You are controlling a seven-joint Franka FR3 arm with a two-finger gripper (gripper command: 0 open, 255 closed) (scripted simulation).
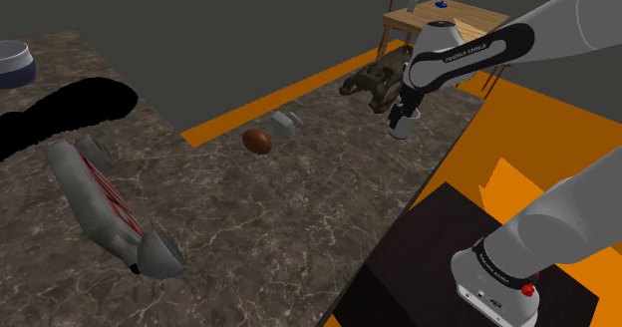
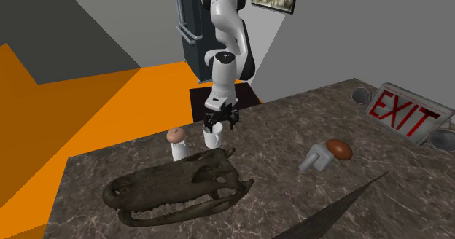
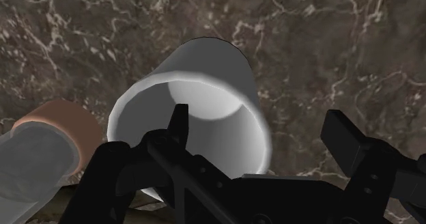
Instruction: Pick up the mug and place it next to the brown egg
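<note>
Shoulder view
- Mug location: the white mug (image 1: pixel 401 129) stands on the marble counter (image 1: pixel 299 205), just beside the skull (image 1: pixel 377 82). The brown egg (image 1: pixel 257 142) lies well apart from the skull.
- Claw: the gripper (image 1: pixel 404 116) hangs directly over the mug. I cannot judge its opening from here.
- Writing: the white lettering on the arm's dark band (image 1: pixel 462 54) reads, as best I can make out, FRANKA EMIKA.

Second exterior view
- Mug location: upright (image 2: pixel 212 138), just beyond the skull (image 2: pixel 175 190), with a brown-capped white piece (image 2: pixel 176 144) beside it. The egg (image 2: pixel 339 149) sits well clear of the skull.
- Writing: a sign (image 2: pixel 405 114) far from the skull carries red letters, EXIT. I see no mark on the mug.

Wrist view
- Claw: released. One finger (image 3: pixel 179 123) sits inside the mug's mouth and the other finger (image 3: pixel 348 137) stands outside the wall, apart from it. Nothing is clasped.
- Handle: none visible to me.
- Handling, my judgement: a rigid, light, empty cup with a smooth and probably slippery wall, breakable if dropped.
- Hold point, my judgement: pinch the rim wall between the fingers, seated low enough that it cannot pivot, and lift vertically to clear the skull.
</note>
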